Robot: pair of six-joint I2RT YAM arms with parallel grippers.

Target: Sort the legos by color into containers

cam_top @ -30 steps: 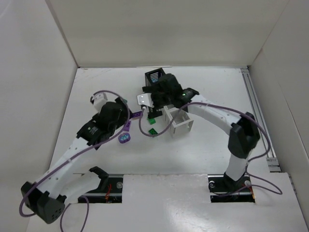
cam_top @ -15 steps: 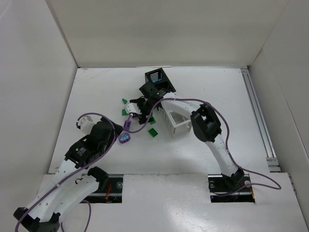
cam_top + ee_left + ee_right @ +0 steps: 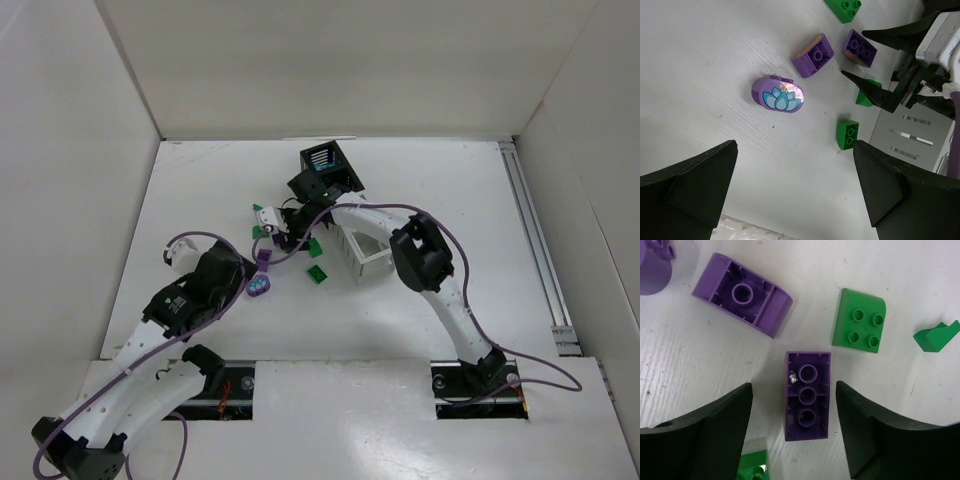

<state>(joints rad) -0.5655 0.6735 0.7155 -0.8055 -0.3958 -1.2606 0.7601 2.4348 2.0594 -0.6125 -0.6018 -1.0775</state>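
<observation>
Right wrist view, my right hand (image 3: 793,390) spread wide astride an upturned purple lego (image 3: 808,395) on the counter (image 3: 700,365), left hand (image 3: 794,150) also apart.

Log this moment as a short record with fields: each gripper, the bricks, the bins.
Left gripper: jaws open, holding nothing; purple oval piece lies on the table ahead.
Right gripper: jaws open either side of an upside-down purple brick, not gripping it.
Loose nearby: purple curved brick, green square brick.
Bins: black bin and white bin in view; contents unclear.
</observation>
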